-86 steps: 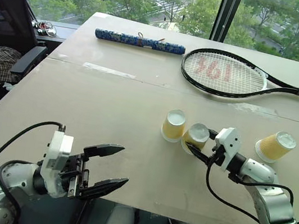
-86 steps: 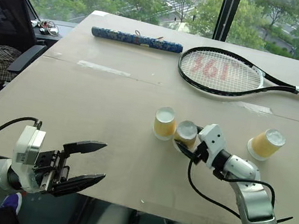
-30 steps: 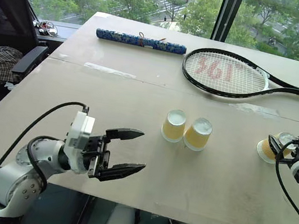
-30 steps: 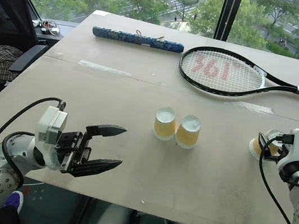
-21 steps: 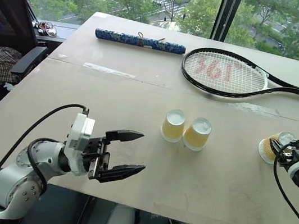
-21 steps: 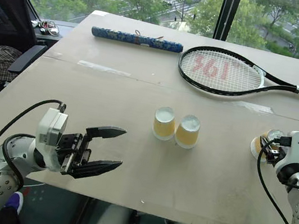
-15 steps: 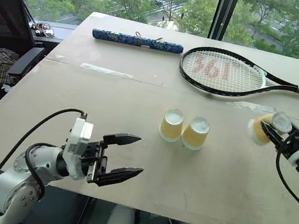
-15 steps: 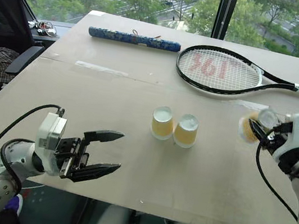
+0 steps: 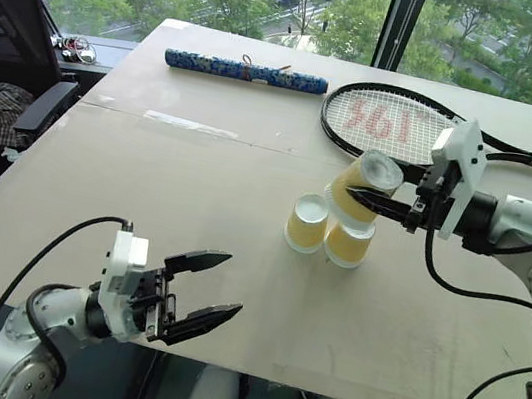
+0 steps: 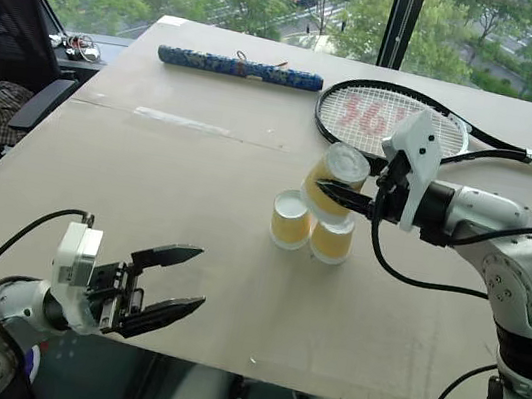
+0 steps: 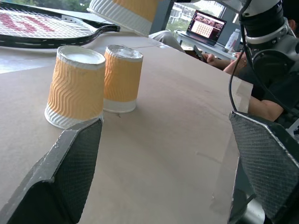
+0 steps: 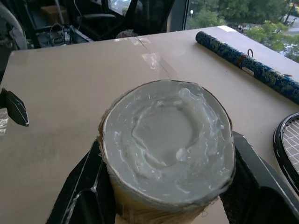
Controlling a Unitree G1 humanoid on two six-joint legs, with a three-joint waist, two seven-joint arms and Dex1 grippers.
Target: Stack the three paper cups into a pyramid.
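I had the third cup [image 9: 359, 187] clamped in the right gripper [image 9: 384, 204], fingers shut on its ribbed sides, held tilted in the air just above the two base cups. Those two, the left base cup [image 9: 307, 222] and the right base cup [image 9: 348, 244], stood upside down, white bases up, touching or nearly so, mid-worktop, slightly right of centre. So the step in hand was the capping one: base row done, top cup over it but not yet set. Judged next move called for levelling the cup, white base up, centring it over the seam btwn the two bases, lowering gently, then opening; cup looked light and the footing narrow, so any sideways nudge could knock a base cup away or tip the top one off. Left gripper [image 9: 198, 293] hung at the near left edge of the worktop [image 9: 164, 204], fingers wide, holding nothing, well apart from the cups, not in the way. Other stuff: tennis racket [image 9: 399, 127] at the far right, head just beyond the cups, close behind the carried cup but prob. clear of it; blue patterned roll [image 9: 246, 72] at the far edge, well apart. A person sat beyond the worktop in the left wrist view, nr a laptop [image 11: 205, 27].
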